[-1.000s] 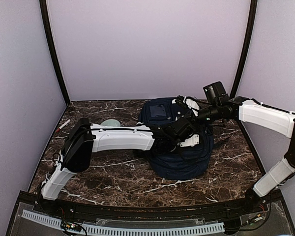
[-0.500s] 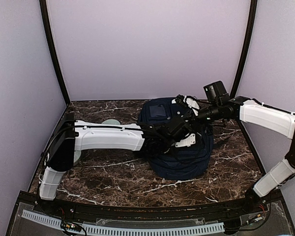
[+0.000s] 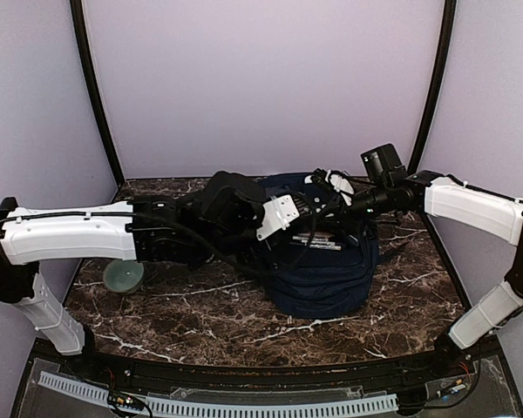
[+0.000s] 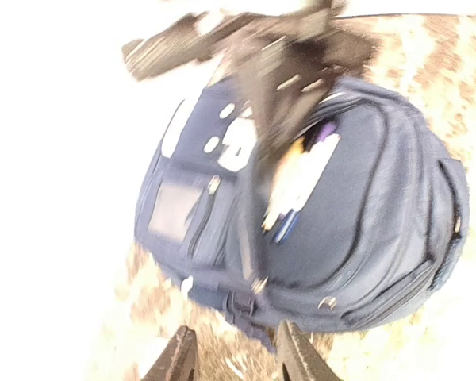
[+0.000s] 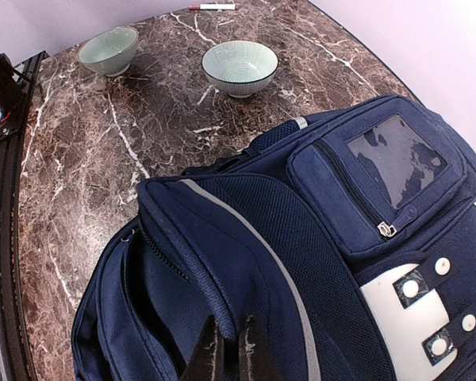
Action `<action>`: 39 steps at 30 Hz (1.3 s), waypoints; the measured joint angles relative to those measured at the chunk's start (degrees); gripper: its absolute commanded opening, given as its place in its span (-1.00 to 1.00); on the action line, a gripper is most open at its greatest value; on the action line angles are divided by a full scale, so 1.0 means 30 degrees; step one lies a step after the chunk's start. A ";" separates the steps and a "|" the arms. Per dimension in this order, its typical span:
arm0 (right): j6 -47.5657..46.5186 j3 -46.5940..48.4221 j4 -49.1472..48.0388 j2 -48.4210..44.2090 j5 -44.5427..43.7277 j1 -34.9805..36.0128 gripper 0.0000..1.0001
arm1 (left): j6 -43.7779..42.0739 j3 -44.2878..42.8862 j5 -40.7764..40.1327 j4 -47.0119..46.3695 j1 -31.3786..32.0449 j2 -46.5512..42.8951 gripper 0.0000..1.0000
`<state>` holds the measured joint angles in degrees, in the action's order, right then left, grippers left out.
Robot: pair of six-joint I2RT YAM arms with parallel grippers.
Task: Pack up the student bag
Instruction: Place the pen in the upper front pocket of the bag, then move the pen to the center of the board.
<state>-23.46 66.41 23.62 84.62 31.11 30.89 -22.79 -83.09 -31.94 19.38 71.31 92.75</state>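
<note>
The student bag (image 3: pixel 324 270) is a navy-blue backpack lying at mid-right of the table. Its main compartment is unzipped, with pens and a white item (image 3: pixel 318 241) showing inside. My right gripper (image 5: pixel 230 349) is shut on the edge of the bag's upper flap (image 5: pixel 214 262) and holds it up; it also shows in the top view (image 3: pixel 331 198). My left gripper (image 4: pixel 236 361) is open and empty, hovering above the bag's left side (image 3: pixel 296 212). The left wrist view is blurred and shows the bag (image 4: pixel 381 206) from above.
A pale green bowl (image 3: pixel 122 276) sits at the left of the table under my left arm. The right wrist view shows two bowls (image 5: pixel 109 49) (image 5: pixel 239 67) and a red-capped pen (image 5: pixel 213 6) beyond the bag. Purple walls enclose the table.
My left arm has pulled back out of the bag and swung its elbow far to the left, lifting the gripper. The right gripper has stayed put on the flap.
</note>
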 measured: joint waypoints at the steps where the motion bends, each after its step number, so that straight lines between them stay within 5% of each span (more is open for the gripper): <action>1: 0.0000 0.0000 0.0000 0.0015 0.0015 0.0000 -1.00 | 0.0590 0.0474 -0.0044 0.0066 -0.0262 -0.0495 -0.23; 11: -0.0007 0.0000 0.0000 0.0051 0.0087 0.0000 -1.00 | 0.6776 0.5340 0.0168 0.2062 -0.5916 -0.5158 0.50; 19: -0.0007 0.0000 0.0007 0.0051 0.0117 0.0000 -1.00 | 1.1358 0.5319 0.0474 0.4087 -1.2240 -0.6193 0.60; 30: -0.0007 0.0000 0.0022 0.0044 0.0138 0.0000 -1.00 | 1.4353 0.4503 0.5901 0.4546 -2.1041 -0.2820 0.67; 39: -0.0015 0.0000 0.0124 -0.0226 0.0138 -0.0015 -1.00 | 1.4739 0.2470 0.8000 0.3351 -2.3948 0.1617 0.64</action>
<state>-23.51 66.41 23.99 83.94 31.53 30.85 21.43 -75.68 -7.94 29.43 -0.54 97.60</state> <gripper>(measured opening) 0.034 0.830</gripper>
